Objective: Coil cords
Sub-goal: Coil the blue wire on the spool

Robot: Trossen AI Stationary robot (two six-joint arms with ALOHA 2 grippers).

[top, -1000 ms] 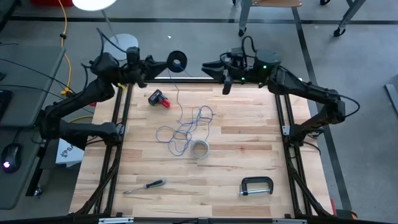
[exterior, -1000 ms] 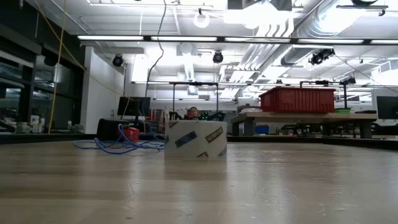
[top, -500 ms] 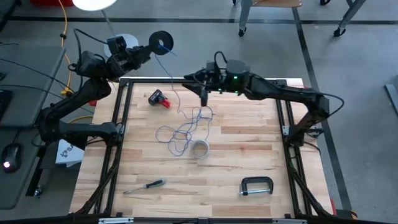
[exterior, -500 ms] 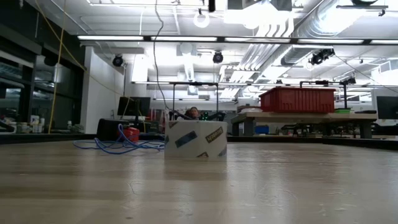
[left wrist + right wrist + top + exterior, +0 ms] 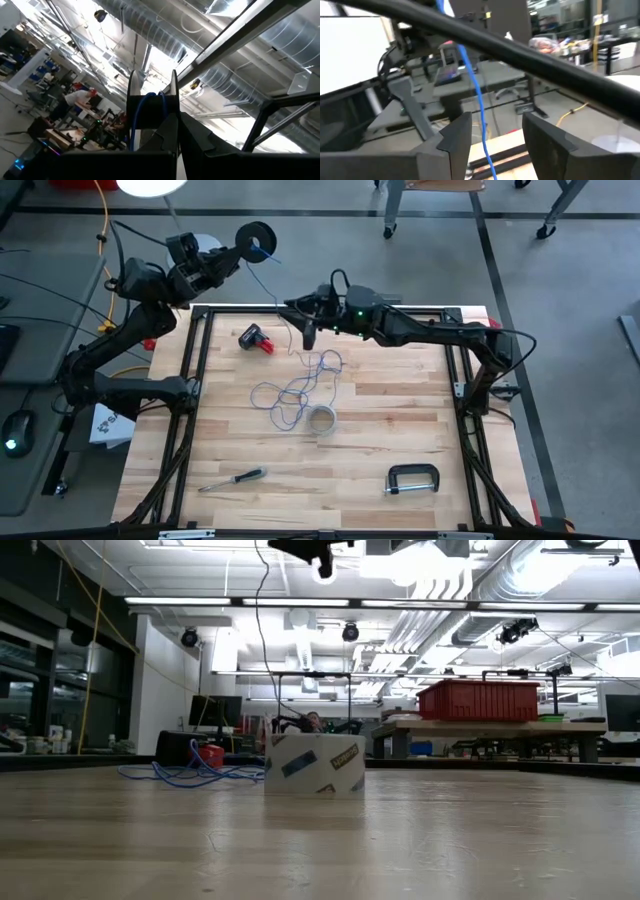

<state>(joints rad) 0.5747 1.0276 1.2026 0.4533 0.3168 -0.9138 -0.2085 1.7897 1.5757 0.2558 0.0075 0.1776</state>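
A black spool point(image 5: 258, 238) wound with blue cord point(image 5: 149, 116) is held high beyond the table's far left corner, with my left gripper point(image 5: 236, 254) shut on it. From the spool a blue strand point(image 5: 276, 292) drops to loose blue loops point(image 5: 298, 387) lying on the table's middle. My right gripper point(image 5: 306, 332) is open near the far edge, level. Its fingers stand on either side of the hanging strand point(image 5: 479, 107) without touching it. My left gripper holds the spool at its near side, where the shut fingers point(image 5: 176, 137) meet just below the wound core. The fingers hide the exact spot. They slant upward. The spool is lifted clear, edge-on to the wrist, its cord trailing down to the table.
A tape roll point(image 5: 320, 419) stands just near of the loops. A red-and-black object point(image 5: 256, 339) lies at the far left, a screwdriver point(image 5: 232, 478) at the near left, a C-clamp point(image 5: 412, 479) at the near right. Black frame rails point(image 5: 190, 370) border the table.
My right gripper has moved toward the table's left and downward, coming up to the hanging blue strand. My left gripper has risen and tipped upward with the spool, carrying it farther past the far edge. The loops on the table have stayed in place.
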